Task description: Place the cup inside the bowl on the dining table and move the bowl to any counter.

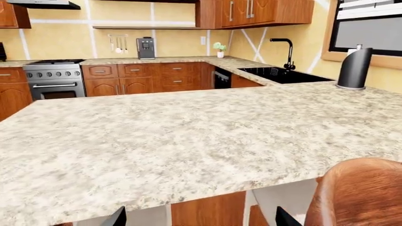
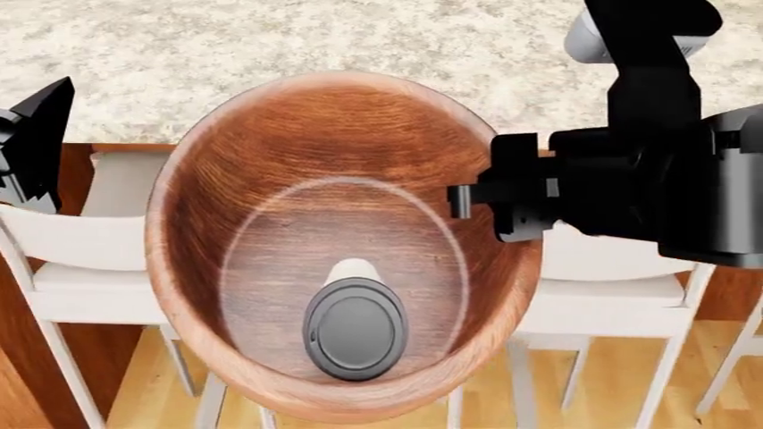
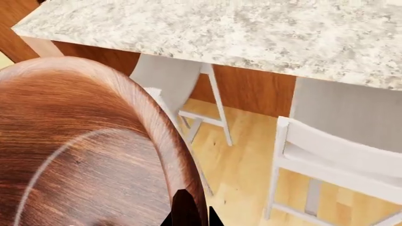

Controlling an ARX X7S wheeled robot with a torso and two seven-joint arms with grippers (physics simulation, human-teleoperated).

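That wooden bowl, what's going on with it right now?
The bowl is lifted off the table and held out over the white chairs. The cup already sits inside it, lid up. The right claw is clamped on the bowl's rim, one finger inside and one outside. The left claw is open beside the bowl, holding nothing. The bowl hasn't reached a counter yet.
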